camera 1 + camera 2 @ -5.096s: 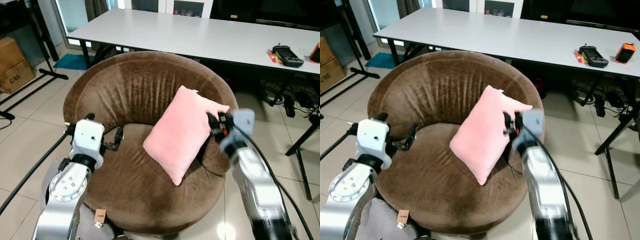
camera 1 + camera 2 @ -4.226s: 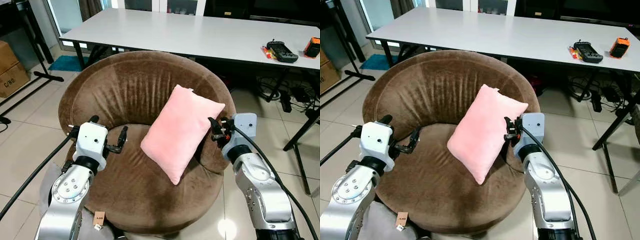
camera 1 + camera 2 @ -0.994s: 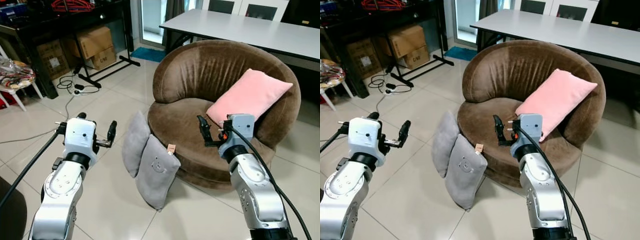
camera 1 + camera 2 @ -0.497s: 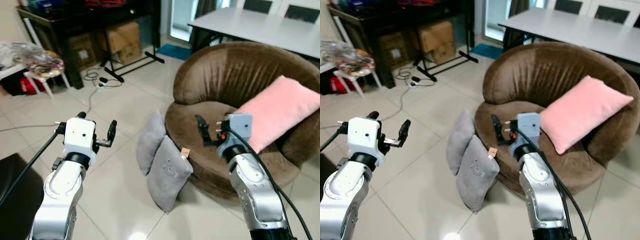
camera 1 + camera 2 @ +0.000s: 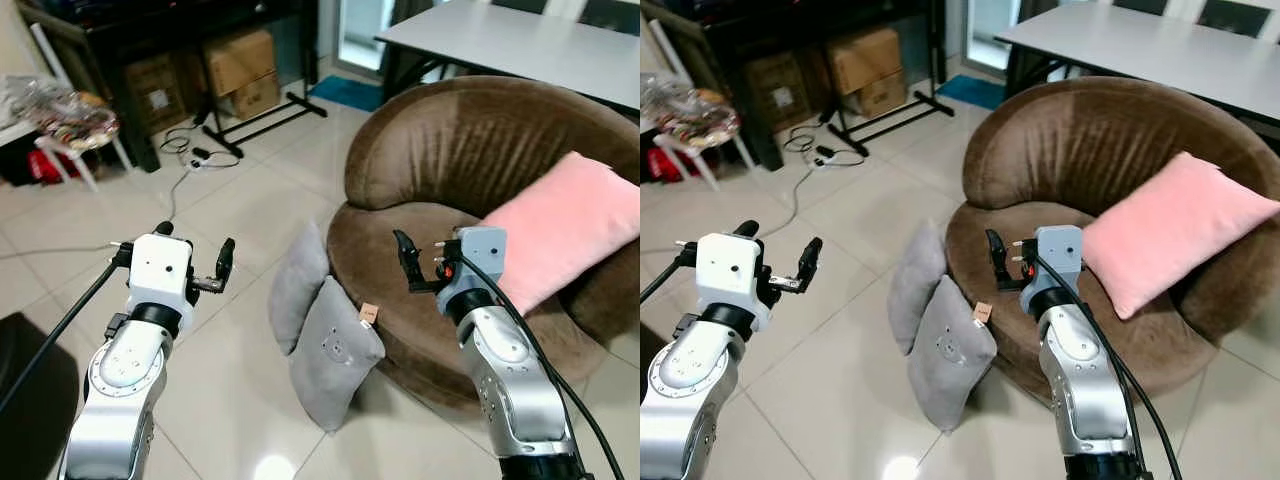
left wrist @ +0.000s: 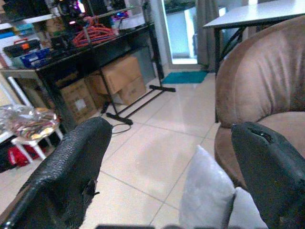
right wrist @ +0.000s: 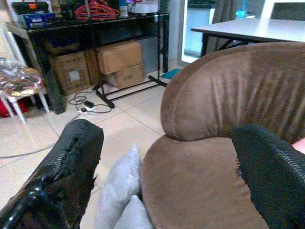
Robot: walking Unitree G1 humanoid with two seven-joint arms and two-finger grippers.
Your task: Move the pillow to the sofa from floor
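A pink pillow (image 5: 565, 235) leans on the back of the round brown sofa (image 5: 450, 150), at its right side. Two grey pillows stand on the tiled floor against the sofa's front: one nearer the sofa (image 5: 300, 285), and one with a small bear print (image 5: 335, 350) in front of it. My left gripper (image 5: 200, 250) is open and empty over bare floor, left of the grey pillows (image 6: 205, 195). My right gripper (image 5: 415, 262) is open and empty above the sofa's seat (image 7: 200, 176), a little right of the grey pillows (image 7: 119, 191).
A white table (image 5: 520, 40) stands behind the sofa. Cardboard boxes (image 5: 240, 60) sit under a black rack at the back left, with a cable (image 5: 190, 160) lying on the floor. A small stool with a bag (image 5: 70, 110) is far left. A dark object (image 5: 25, 380) fills the lower left corner.
Five seconds ago my right gripper was at the pink pillow's edge; it has let go. The view has since pulled back and swung left, bringing the grey pillows into sight.
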